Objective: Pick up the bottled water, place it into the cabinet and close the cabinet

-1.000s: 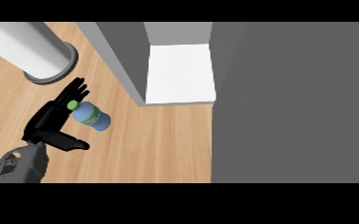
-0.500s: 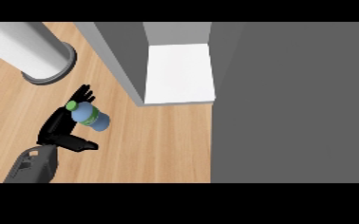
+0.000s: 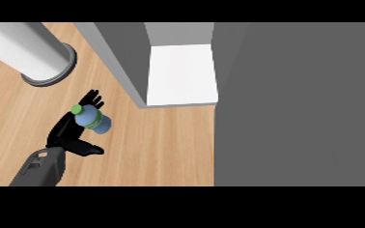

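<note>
At eight o'clock over the wooden counter [image 3: 164, 145], left hand [image 3: 68, 133] spread open, fingers straight past the green cap, thumb out, cradling blue bottled water [image 3: 92, 121] without curling round it. Open cabinet [image 3: 182, 72] at twelve o'clock.

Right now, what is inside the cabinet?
Inside the cabinet only a white shelf shows, with nothing visible on it. The grey panel at right covers anything beyond.

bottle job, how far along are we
Nothing looks finished yet. In hand: the left hand is against the bottle on the counter, fingers straight behind it and not curled round it. Left to do: grasp the bottle, set it inside the open cabinet, then close the cabinet.
</note>
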Tool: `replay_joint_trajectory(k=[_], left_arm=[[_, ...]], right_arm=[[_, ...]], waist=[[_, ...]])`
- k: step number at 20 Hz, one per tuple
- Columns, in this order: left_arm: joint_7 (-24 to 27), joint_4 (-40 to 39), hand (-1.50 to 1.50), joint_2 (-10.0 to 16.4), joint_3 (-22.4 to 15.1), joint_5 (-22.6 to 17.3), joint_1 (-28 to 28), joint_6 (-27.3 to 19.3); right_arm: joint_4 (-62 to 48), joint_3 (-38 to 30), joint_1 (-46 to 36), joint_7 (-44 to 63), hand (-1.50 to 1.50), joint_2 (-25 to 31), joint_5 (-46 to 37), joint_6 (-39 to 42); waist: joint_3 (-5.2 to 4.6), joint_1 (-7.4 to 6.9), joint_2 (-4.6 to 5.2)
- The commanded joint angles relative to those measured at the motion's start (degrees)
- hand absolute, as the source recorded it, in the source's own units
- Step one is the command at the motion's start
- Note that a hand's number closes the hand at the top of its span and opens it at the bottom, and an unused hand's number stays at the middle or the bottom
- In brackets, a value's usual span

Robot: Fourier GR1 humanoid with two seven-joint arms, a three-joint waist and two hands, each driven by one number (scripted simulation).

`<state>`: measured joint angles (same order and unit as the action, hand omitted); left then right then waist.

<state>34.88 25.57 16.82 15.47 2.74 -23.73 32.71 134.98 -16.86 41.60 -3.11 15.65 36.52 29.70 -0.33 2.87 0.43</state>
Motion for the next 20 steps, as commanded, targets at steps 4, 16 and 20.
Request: replay_joint_trajectory(k=[4, 16, 20], left_arm=[[4.60, -5.20, 1.50, -1.58, 1.35, -2.92, -0.82, 8.06], [7.30, -4.42, 1.50, -3.16, 3.98, -6.80, -2.49, 3.67], [12.30, -2.68, 1.50, -3.88, 9.73, -11.60, 4.85, -5.43]], right_arm=[[7.85, -3.34, 4.42, 0.18, -1.50, 0.24, 7.04, -0.05], [9.91, -3.76, 4.69, 1.46, -1.50, 2.15, 6.79, -2.63], [4.74, -5.13, 4.00, -1.90, -1.50, 2.06, 6.18, -1.22]], waist=[[0.05, -0.02, -0.22], [0.05, -1.01, -0.18], [0.13, -2.46, -0.54]])
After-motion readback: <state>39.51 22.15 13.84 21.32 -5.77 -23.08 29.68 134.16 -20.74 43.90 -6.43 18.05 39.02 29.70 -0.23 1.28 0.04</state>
